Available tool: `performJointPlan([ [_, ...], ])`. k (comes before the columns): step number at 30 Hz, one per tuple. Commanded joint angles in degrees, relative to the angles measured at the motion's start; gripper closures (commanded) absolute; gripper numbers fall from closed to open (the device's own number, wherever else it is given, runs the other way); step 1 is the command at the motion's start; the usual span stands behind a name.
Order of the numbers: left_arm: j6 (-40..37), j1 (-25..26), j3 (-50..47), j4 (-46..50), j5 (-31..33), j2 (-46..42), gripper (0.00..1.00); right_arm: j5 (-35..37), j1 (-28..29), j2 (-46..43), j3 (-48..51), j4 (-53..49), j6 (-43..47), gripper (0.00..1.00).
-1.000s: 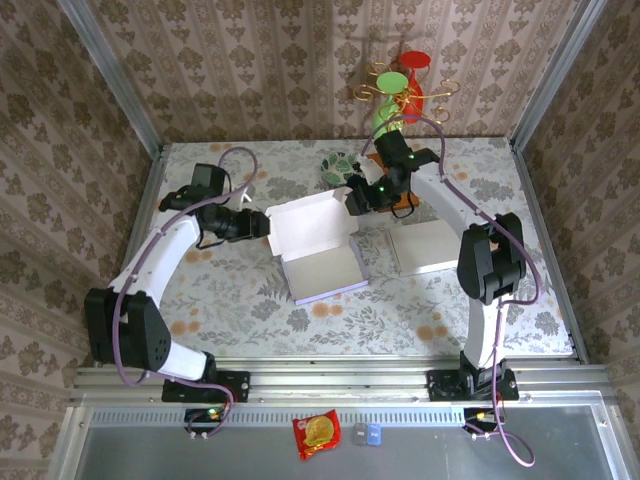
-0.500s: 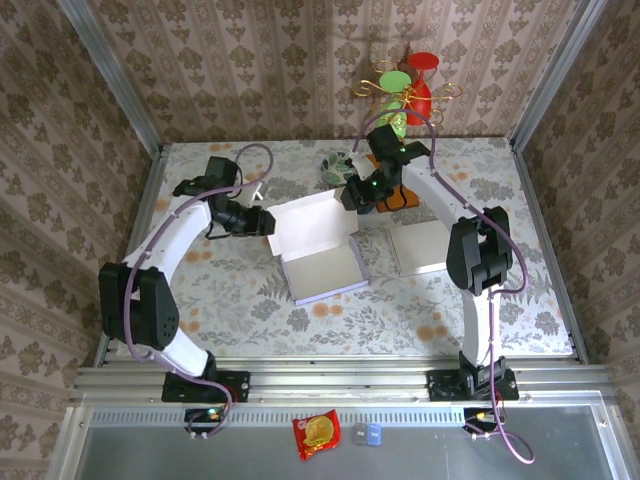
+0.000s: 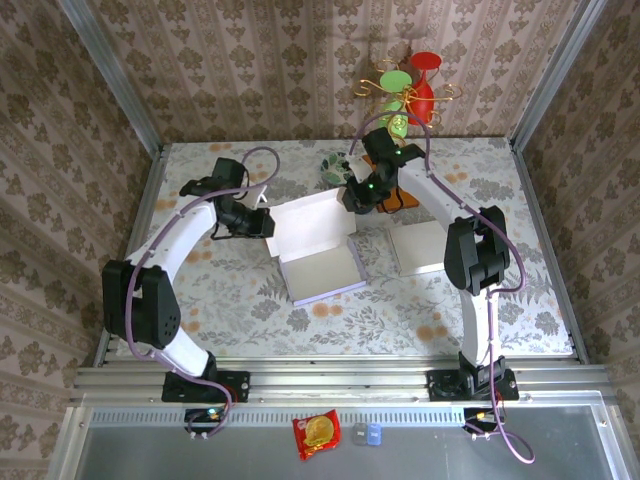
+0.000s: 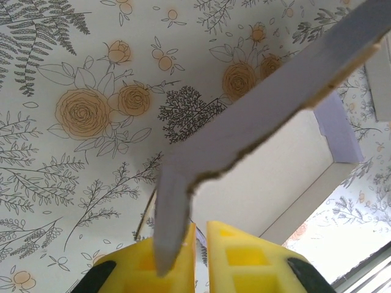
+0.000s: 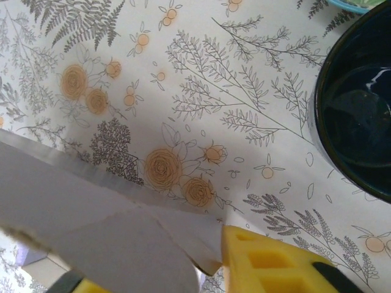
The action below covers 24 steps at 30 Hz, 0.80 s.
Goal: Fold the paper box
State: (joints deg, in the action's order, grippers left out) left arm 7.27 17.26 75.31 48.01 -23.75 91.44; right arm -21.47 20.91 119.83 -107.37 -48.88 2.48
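The paper box (image 3: 318, 248) lies open mid-table, white inside and lavender outside, its lid (image 3: 310, 220) tilted toward the back. My left gripper (image 3: 263, 222) is at the lid's left edge. In the left wrist view its yellow fingers (image 4: 244, 259) stand almost together, a lavender flap (image 4: 174, 201) crossing the left one, and nothing sits in the slit of the left gripper (image 4: 200, 231). My right gripper (image 3: 353, 197) is at the lid's right edge. There a torn-edged flap (image 5: 183, 238) meets the right finger (image 5: 275, 262) and covers the other; the right gripper (image 5: 211, 247) is closing on it.
A flat white box blank (image 3: 422, 247) lies right of the box. A dark bowl (image 5: 360, 116) stands just behind the right gripper, next to a patterned dish (image 3: 336, 166). A wire stand with red and green cups (image 3: 405, 85) stands at the back. A snack packet (image 3: 316, 432) lies on the front rail.
Both grippers have closed in on the lid's side edges, the left from the left, the right from the right. Both arms' elbows shifted toward the back; the box stayed put.
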Motion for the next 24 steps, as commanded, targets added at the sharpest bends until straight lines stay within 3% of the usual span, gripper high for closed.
performJointPlan([
  [1, -0.4, 0.4, 1.4, 0.8, 2.1, -0.1, 0.87, 2.8, 0.6, -2.6, 1.9, 0.8, -1.0, 0.82],
  [4, -0.4, 0.4, 1.9, 1.7, 3.1, -1.0, 0.86, 4.2, 1.0, -3.8, 3.5, 1.6, -1.0, 0.91],
  [9, 0.1, -1.0, 1.4, 2.4, 5.8, -4.6, 0.71, 6.8, 2.1, -7.3, 7.5, 4.0, -0.6, 1.00],
  [12, 0.7, -3.8, 0.7, 2.2, 5.7, -6.8, 0.62, 7.8, 2.4, -9.6, 10.1, 5.6, -0.7, 1.00],
  [16, -1.2, -7.0, 1.1, 2.5, 3.0, -6.6, 0.58, 7.1, 2.6, -12.4, 13.0, 7.0, -0.7, 1.00],
  [21, -7.0, -6.5, 3.0, 2.8, -3.5, -3.7, 0.55, 5.7, 2.7, -14.5, 16.4, 7.8, -0.9, 1.00],
  [24, -10.1, -5.5, 3.4, 2.8, -3.9, -2.6, 0.53, 4.9, 2.8, -15.4, 18.0, 8.3, -0.8, 1.00],
])
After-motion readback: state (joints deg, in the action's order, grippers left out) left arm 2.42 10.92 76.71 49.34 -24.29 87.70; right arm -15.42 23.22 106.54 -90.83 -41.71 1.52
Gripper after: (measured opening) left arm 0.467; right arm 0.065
